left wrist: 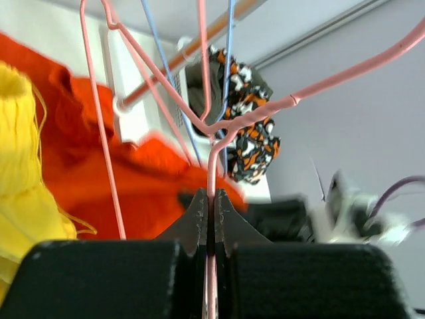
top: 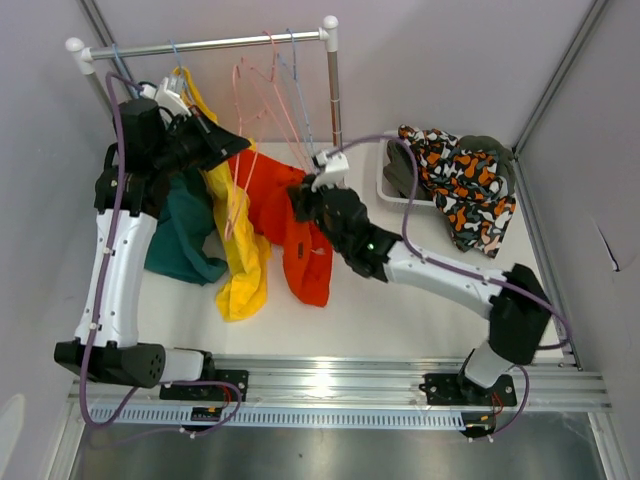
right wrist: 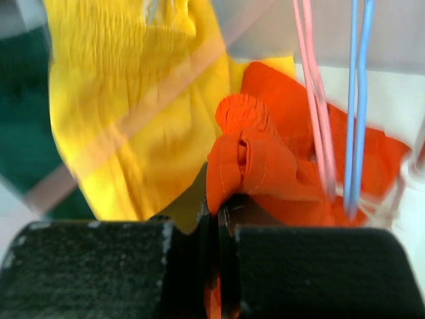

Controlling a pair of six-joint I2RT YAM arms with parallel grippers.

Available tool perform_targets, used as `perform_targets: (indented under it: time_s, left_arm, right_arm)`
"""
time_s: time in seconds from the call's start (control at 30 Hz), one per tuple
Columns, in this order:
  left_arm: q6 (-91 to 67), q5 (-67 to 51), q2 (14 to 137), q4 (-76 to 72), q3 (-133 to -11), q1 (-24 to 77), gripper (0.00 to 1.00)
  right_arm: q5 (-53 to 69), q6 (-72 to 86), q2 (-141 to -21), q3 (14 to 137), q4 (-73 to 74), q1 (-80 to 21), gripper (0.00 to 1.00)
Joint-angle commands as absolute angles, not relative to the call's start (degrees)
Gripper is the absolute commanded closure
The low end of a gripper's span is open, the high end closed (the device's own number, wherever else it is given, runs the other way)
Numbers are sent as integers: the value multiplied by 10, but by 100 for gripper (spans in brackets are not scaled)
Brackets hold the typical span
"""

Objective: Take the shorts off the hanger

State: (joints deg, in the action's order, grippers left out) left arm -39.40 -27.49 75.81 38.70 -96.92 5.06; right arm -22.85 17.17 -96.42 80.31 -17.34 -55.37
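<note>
The red-orange shorts (top: 300, 235) hang from my right gripper down to the table. My right gripper (top: 303, 203) is shut on a bunched fold of their waistband (right wrist: 255, 166). My left gripper (top: 240, 145) is shut on the pink hanger's wire (left wrist: 212, 166), which runs straight between the jaws. The yellow shorts (top: 243, 265) and teal shorts (top: 185, 235) hang to the left of the red-orange pair. The orange-black-white patterned shorts (top: 462, 185) lie over the dark olive ones (top: 485, 148) at the right.
A clothes rack with a metal rail (top: 210, 44) and a white-capped post (top: 333, 90) stands at the back. More pink and blue wire hangers (top: 290, 90) hang from it. A white bin (top: 385, 185) under the patterned shorts sits at the right.
</note>
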Motion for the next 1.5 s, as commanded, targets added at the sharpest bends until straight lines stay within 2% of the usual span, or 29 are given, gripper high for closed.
perform_targets:
  time_s: [0.0,0.07,0.23,0.33,0.4,0.6,0.7,1.13,1.23,1.37,1.4,1.47]
  left_arm:
    - [-374,-252,782,381,-1043,47,100]
    - [-367,-227,799,388,-1063,46,100]
    - [-355,-194,862,404,-1158,42,100]
    - [-358,-192,877,408,-1174,40,100]
    - [-360,-194,875,396,-1164,40,100]
    - [-355,-200,856,381,-1117,40,100]
    - [-352,-200,846,374,-1093,40,100]
    - [-359,-222,825,342,-1031,41,100]
    - [-357,-224,824,344,-1028,41,100]
    - [-350,-222,828,352,-1031,43,100]
    - [-349,-221,829,352,-1032,43,100]
    - [-350,-217,831,350,-1032,43,100]
  right_arm:
    - [-260,211,-846,689,-188,-595,100]
    - [-292,216,-803,624,-178,-624,100]
    - [-412,173,-656,574,-143,-632,100]
    - [-398,102,-613,584,-161,-563,100]
    - [-363,85,-611,623,-152,-467,100]
    - [-216,83,-715,780,-162,-244,100]
    - [-178,84,-811,909,-152,-187,100]
    - [-140,91,-1197,1433,-205,-82,100]
    - [-166,101,-1227,1442,-296,-57,100]
    - [-177,133,-1245,1473,-300,-22,100]
    - [-175,127,-1241,1461,-301,-18,100]
    - [-154,120,-1210,1356,-336,-19,100]
